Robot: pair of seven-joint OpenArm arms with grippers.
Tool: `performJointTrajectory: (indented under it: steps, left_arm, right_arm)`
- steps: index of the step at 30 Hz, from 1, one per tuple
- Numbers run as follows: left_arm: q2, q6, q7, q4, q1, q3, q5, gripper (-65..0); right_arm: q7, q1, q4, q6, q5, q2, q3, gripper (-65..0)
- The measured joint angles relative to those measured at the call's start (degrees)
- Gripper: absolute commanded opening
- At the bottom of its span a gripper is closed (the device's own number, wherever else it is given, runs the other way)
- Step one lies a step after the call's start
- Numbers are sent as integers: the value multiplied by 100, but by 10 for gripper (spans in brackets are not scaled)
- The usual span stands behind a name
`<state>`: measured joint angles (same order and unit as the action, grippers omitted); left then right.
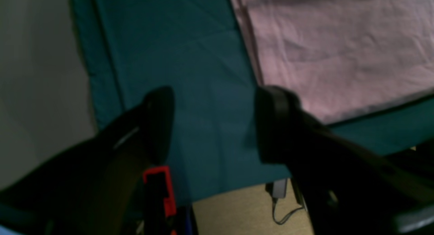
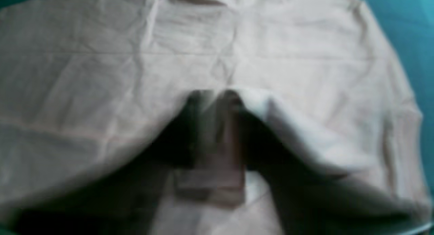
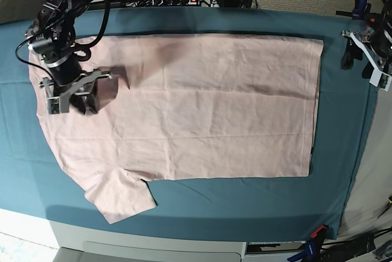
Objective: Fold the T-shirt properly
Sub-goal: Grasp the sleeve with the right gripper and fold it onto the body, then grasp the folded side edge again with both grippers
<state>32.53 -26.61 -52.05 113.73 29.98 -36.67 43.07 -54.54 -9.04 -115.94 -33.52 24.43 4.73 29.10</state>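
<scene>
We judge the shirt (image 3: 202,103) soft, light, prone to bunching; grip at hem corners. Left gripper (image 1: 213,124) spread, empty; right gripper's (image 3: 76,93) state unclear.

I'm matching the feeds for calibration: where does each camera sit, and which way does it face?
Left wrist: on the left arm, facing down past its open left end effector at the teal cloth and the T-shirt edge.
Right wrist: on the right arm, close above the T-shirt; its blurred right end effector shows.
Base: overhead, facing down; both arms show.
All three share the T-shirt and cloth.
</scene>
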Motion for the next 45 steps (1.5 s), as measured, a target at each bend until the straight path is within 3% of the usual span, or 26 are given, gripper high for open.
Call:
performJointTrajectory:
  steps: [1,4,8,10,14,18,20,23,28,32,36,39,45]
  left_arm:
    - [2,-2,0,0,0,0,2,-297]
    - [2,-2,0,0,0,0,2,-297]
    - [2,-2,0,0,0,0,2,-297]
    - [2,-2,0,0,0,0,2,-297]
    - [0,-2,-2,0,0,0,0,-297]
    - [0,-2,-22,0,0,0,2,-297]
    - [2,-2,-57,0,0,0,2,-297]
    - [2,195,-586,0,2,0,273,-297]
    - [2,479,-640,-247,245,-2,424,-297]
    - [2,483,-780,-763,240,-7,1021,-297]
    - [-11,133,-1058,-1237,166,-7,1694,-297]
    - [-11,59,-1198,-1537,57,-7,2055,-297]
    - [-15,-114,-1331,-1843,-114,-4,2310,-297]
  right_arm:
    - [122,-2,0,72,-136,63,2,-246]
    - [516,9,0,713,-562,262,9,-246]
    - [501,153,0,1272,-1108,511,9,-246]
    - [382,205,0,1276,-1202,640,55,-246]
    - [-503,63,0,1397,-1082,636,446,-246]
    - [-538,-295,7,1648,-977,636,1257,-247]
    - [-662,-378,168,1683,-520,682,1786,-247]
    - [-1172,-376,942,1456,258,942,2396,-247]
    - [-1958,-365,2798,903,2286,1683,2966,-247]
    - [-2428,-363,3705,496,3324,2017,3377,-247]
    - [-2623,-391,4380,297,3873,2308,3460,-247]
    - [-2612,-358,4789,140,4328,2380,3397,-247]
    - [-2621,-367,5080,46,4470,2380,3383,-247]
